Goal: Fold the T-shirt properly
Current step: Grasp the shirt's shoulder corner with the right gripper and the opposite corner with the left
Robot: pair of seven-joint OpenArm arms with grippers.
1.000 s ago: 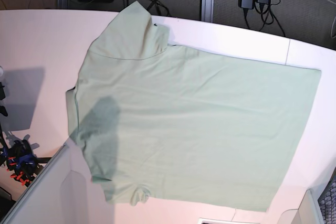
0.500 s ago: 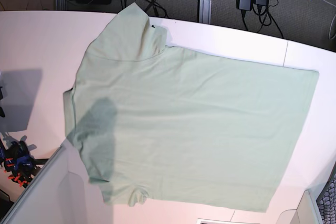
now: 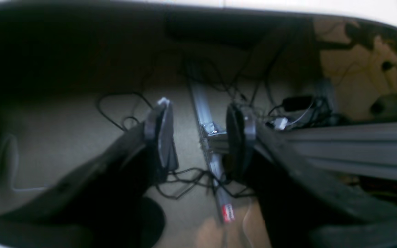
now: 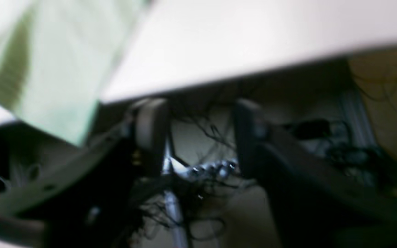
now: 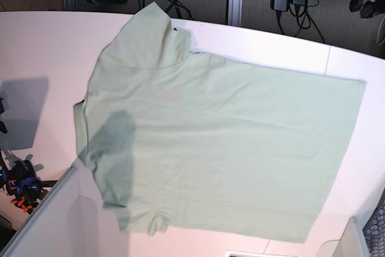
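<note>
Your left tool (image 3: 200,137) is open, with a clear gap between its two dark fingers (image 3: 160,134) and nothing held in it. Past the gap you see the floor (image 3: 64,137), some black cables (image 3: 184,179) and a gray metal bar (image 3: 205,117). Above the left tool is the underside of the white counter (image 3: 219,3), so this tool is off past the counter's edge. A tiny bit of green shows far up and to the right of it, at the corner of its view.

Your right tool (image 4: 200,137) is open too, with about the same gap, and it holds nothing. Its picture is blurry. Through the gap you see a messy bunch of wires (image 4: 205,168) and something shiny. The counter's edge is just above this tool. The T-shirt (image 4: 47,62) is up and to the left of the right tool. One part of it hangs a little over the counter's edge, close to the tool's left finger (image 4: 150,131). You cannot tell if they touch.

From the base view, the T-shirt (image 5: 222,148) lies spread out flat on the counter (image 5: 42,46). It is pale green. One sleeve (image 5: 150,34) points to the far edge of the counter. A dark shadow (image 5: 114,148) falls on the cloth near the left side. A light panel (image 5: 54,221) sits at the near left corner, next to the shirt.
</note>
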